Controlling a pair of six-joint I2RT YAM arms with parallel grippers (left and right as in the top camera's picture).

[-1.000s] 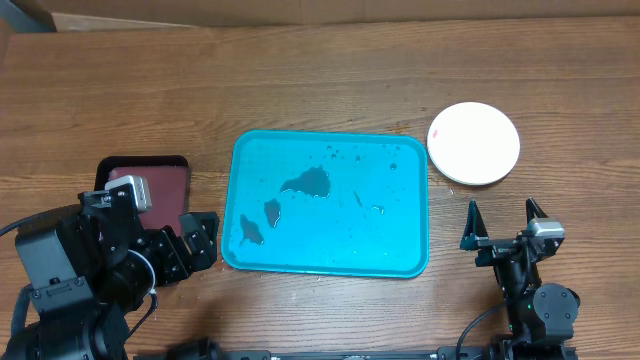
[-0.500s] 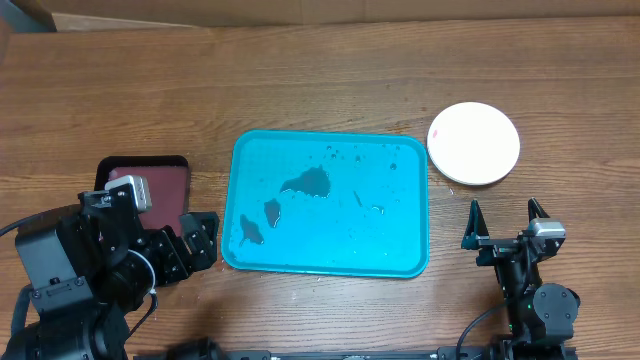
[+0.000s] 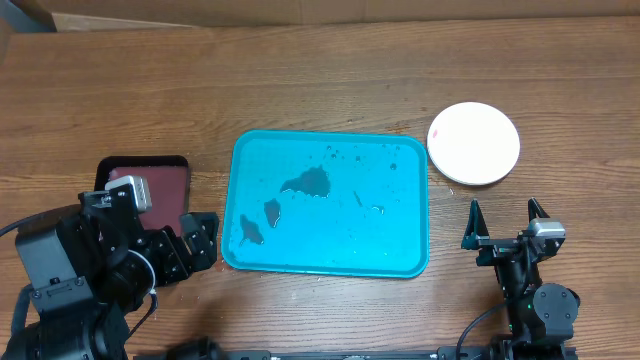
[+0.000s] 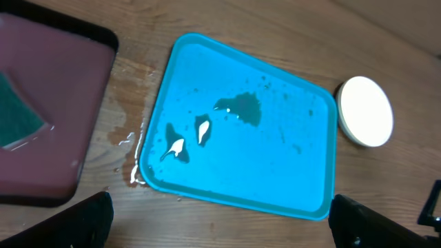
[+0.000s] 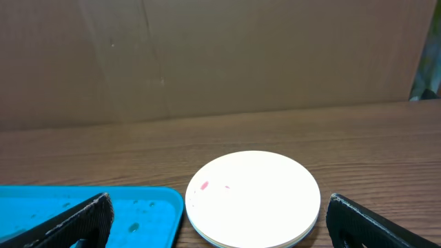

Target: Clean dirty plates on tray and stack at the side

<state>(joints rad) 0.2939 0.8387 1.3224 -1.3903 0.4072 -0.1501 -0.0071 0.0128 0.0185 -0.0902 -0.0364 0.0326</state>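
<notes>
- Counter point(image 3: 320, 80): wood grain. Both arms sit at its near edge, well back from the work.
- Tray point(image 3: 390, 235): turquoise, mid-counter, carries no plates. Only dark puddles point(image 3: 308, 182) and small droplets lie on it.
- Dark-red tray point(image 3: 170, 180): just left of the turquoise one and partly under the left arm. It holds a green sponge point(image 4: 17, 114).
- White plate point(image 3: 474, 143): on the counter, just beside the tray's far right corner. Its edge looks thick in the right wrist view. Cannot tell whether the green and blue plates sit beneath it.
- Left pincer point(image 4: 220, 210): fingers spread wide, nothing between them.
- Right pincer point(image 3: 503, 212): also spread wide and empty, near the plate.
- Smear point(image 5: 205, 184): a small pink mark on the white plate's left side.
- Judgement: stacking looks done, and the likely step in hand is a check for residue.
- If wiping again, fetch the sponge with the left pincer and brace the plate's rim with the right. Press lightly so the stack does not slide on the counter.
</notes>
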